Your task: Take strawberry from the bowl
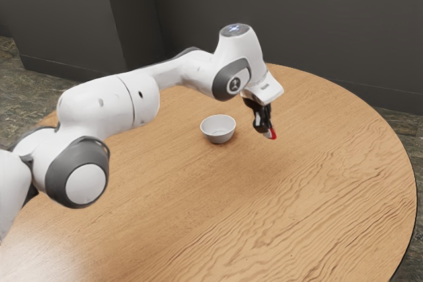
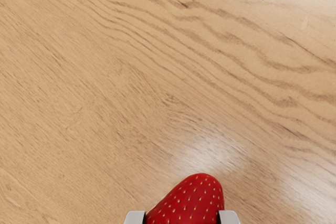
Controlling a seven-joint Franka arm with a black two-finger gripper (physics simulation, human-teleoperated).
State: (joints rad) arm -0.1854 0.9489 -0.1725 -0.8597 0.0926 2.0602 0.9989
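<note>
Jaws clamped on the strawberry (image 2: 190,203), one on each side, both touching it. In the wrist view, pale fingertips (image 2: 135,217) press its flanks; the seeded red body bulges out between them, rounded end showing, wood grain behind. Exterior view: black gripper (image 1: 268,132) points down, slightly tilted, red fruit at its tips. Strawberry is out of the bowl (image 1: 218,138), off to the exterior view's right of it, over the tabletop; can't tell if it touches the wood. Bowl is small, whitish, upright on the round wooden table (image 1: 330,183), near the gripper but apart from it. White arm (image 1: 109,110) with grey joint covers comes in from the exterior view's left, bends down at the wrist above the table. Past the table: dark grey wall (image 1: 330,18), mottled stone-look floor (image 1: 33,90).
</note>
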